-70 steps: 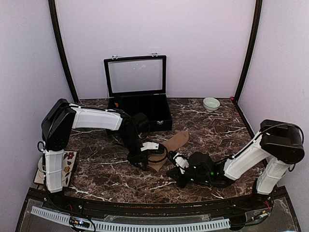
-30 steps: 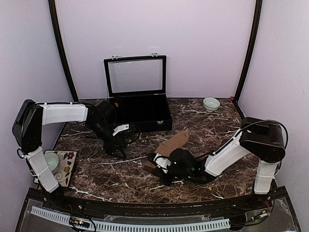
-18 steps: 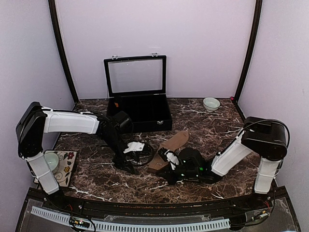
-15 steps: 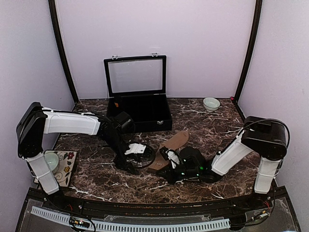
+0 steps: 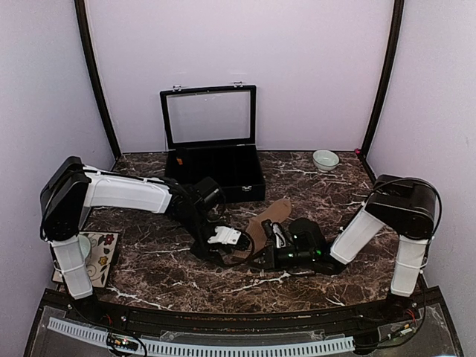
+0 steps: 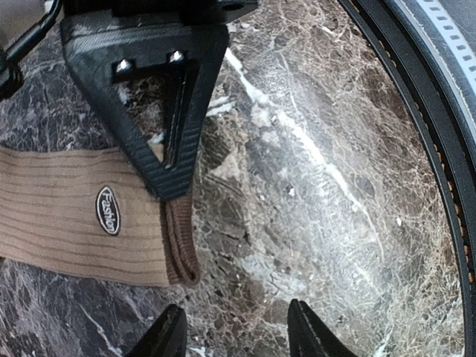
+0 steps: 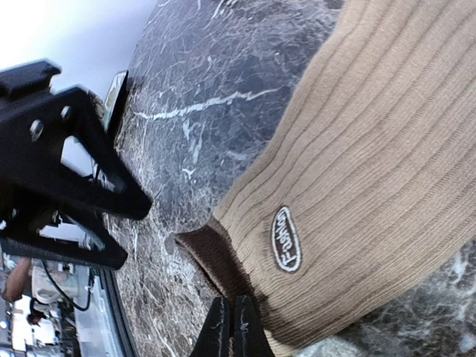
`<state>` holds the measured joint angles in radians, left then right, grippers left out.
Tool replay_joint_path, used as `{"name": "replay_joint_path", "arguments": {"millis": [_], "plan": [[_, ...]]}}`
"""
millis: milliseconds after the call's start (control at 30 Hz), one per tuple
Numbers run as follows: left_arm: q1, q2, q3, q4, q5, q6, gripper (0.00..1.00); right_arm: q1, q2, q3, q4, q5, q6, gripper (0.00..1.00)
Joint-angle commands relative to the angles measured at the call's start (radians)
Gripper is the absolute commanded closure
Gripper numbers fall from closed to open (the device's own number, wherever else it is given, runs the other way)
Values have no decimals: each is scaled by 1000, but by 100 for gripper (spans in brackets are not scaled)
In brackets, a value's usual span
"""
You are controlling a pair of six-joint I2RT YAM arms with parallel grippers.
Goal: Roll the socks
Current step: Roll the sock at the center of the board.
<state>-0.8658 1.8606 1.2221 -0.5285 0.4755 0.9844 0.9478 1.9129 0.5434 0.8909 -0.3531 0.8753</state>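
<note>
Nearest the arms, in front of the black case (image 5: 216, 175), the tan sock (image 5: 271, 214) lies flat on the marble tabletop (image 5: 149, 275), its darker cuff (image 6: 181, 249) pointing away from the case. Only this sock shows; the patterned one is not to be found.

The right pincer (image 7: 231, 316) has its fingers pressed together, tips on the cuff's edge. Whether a fold of fabric is nipped between them I cannot tell. The left pincer (image 6: 238, 336) stands apart with only bare stone between its fingers, just beside the cuff.

The step looks like starting the roll from the cuff. To do it well, the left pincer should shift onto the cuff before closing, catching both layers rather than the tabletop. Then the edge should be turned over toward the case in small, even tucks while the other arm pins the fabric. Ribbed knit will likely slide on polished stone and spring loose. The two pincers sit very near each other, so a knock is the thing to watch.

Well left of the case and nearer, a pale cup (image 5: 85, 245) sits on a flowered mat (image 5: 105, 251), mostly hidden by the arm.

The case stands open, lid upright – only a small orange-red thing shows in its dark compartments. To its right, by the back wall, a small bowl (image 5: 325, 160) shows nothing inside.
</note>
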Motion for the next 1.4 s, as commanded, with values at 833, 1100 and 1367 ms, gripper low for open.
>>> {"name": "replay_joint_path", "arguments": {"millis": [833, 1100, 1367], "plan": [[-45, 48, 64, 42, -87, 82, 56, -41, 41, 24, -337, -36, 103, 100], [-45, 67, 71, 40, -84, 73, 56, -43, 48, 26, -323, -38, 109, 100], [-45, 79, 69, 42, -91, 85, 56, -43, 51, 30, -320, -43, 114, 100]]}}
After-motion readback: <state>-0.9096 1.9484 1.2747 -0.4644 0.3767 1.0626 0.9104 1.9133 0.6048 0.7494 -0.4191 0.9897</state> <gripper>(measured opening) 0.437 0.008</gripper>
